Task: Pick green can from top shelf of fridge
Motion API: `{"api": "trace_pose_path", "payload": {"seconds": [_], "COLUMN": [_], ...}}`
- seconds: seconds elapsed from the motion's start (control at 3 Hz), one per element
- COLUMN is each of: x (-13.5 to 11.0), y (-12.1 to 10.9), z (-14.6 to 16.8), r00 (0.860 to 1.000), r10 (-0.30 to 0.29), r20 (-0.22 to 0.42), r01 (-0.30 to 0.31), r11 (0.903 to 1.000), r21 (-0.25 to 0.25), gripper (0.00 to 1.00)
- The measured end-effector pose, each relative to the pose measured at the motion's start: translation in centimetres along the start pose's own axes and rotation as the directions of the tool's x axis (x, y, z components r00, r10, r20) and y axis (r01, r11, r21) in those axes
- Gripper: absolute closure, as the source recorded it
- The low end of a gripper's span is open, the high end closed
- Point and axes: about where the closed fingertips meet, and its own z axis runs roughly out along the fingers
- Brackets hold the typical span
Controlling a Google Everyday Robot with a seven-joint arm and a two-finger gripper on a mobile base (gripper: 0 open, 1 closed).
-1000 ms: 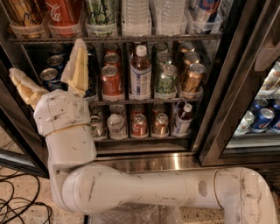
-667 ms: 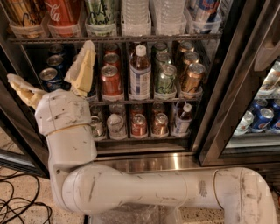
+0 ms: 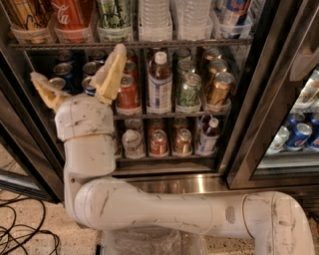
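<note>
Green can (image 3: 113, 17) stands on the top shelf (image 3: 164, 44) just above the upraised, wide-spread gripper (image 3: 77, 63).

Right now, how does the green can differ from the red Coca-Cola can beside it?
The green can is pale green and white with black script; the Coca-Cola can is red with white script. The green can stands beside the water bottles, the Coca-Cola can farther left. Both stand upright in clear trays. The gripper is below them, jaws open.
</note>
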Motion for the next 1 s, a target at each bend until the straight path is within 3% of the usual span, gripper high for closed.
{"api": "trace_pose_path", "payload": {"seconds": [0.33, 0.67, 1.0], "x": [1.6, 3.3, 4.4], "y": [-3.4, -6.0, -7.5], "z": [2.4, 4.3, 5.6], "r00": [0.996, 0.988, 0.985], "r10": [-0.088, -0.122, -0.091], "r20": [-0.027, -0.097, -0.145], "r01": [0.091, 0.141, 0.127], "r11": [0.9881, 0.9671, 0.9569], "r21": [0.124, 0.212, 0.261], "gripper": [0.19, 0.17, 0.19]}}
